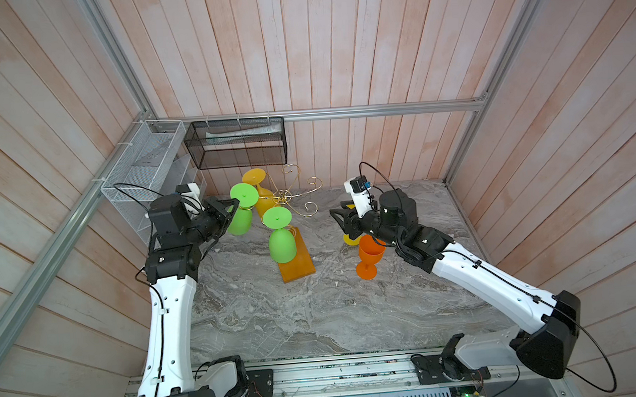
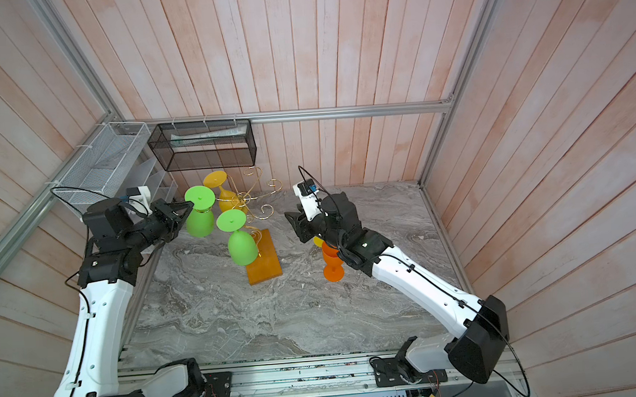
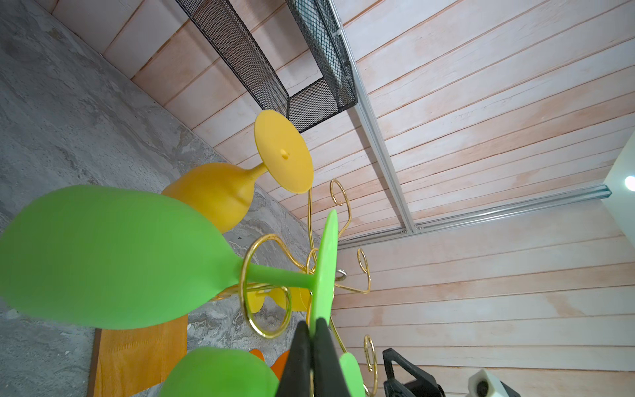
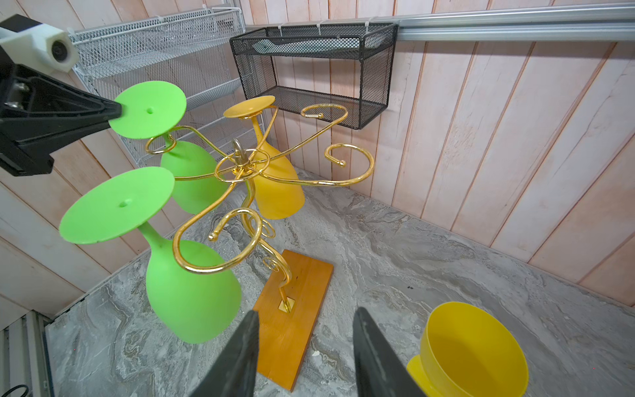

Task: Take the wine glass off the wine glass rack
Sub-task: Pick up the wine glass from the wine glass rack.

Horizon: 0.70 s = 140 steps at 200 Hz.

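- L gripper point(image 3: 312, 324) pinched tight on foot rim of green wine glass point(image 3: 103, 257); glass hangs upside down on wine glass rack point(image 4: 305, 278), stem in scroll arm
- R gripper point(image 4: 305, 311) jaws apart, holding nothing; high above table, right of rack arms

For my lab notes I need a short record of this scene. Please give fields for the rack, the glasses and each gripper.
rack: gold wire stand on wooden base, upright on the table
hanging upside down: far green glass, near green glass, amber glass
left gripper: shut on the foot of the far green glass
right gripper: open, empty
standing on table: orange glass, yellow glass, both lower than the right gripper
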Each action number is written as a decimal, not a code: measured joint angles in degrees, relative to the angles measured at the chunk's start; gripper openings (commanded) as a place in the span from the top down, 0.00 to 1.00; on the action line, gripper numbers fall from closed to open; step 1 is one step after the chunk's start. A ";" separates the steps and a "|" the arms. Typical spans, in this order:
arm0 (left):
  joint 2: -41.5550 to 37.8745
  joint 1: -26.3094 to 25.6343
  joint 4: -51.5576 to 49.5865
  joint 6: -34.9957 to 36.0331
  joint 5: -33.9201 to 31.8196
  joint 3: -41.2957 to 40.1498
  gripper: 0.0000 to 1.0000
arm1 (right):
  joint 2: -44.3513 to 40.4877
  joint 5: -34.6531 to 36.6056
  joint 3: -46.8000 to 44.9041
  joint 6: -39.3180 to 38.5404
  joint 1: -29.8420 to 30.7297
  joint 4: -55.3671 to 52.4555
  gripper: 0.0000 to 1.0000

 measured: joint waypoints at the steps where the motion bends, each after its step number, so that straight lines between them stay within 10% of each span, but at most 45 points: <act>1: 0.13 0.00 0.11 -0.02 0.00 0.02 1.00 | 0.00 0.04 0.00 0.00 0.00 0.00 0.57; 140: 0.15 -3.56 2.86 -0.66 1.18 0.26 1.00 | -0.31 0.55 -0.02 0.02 0.00 -0.02 0.57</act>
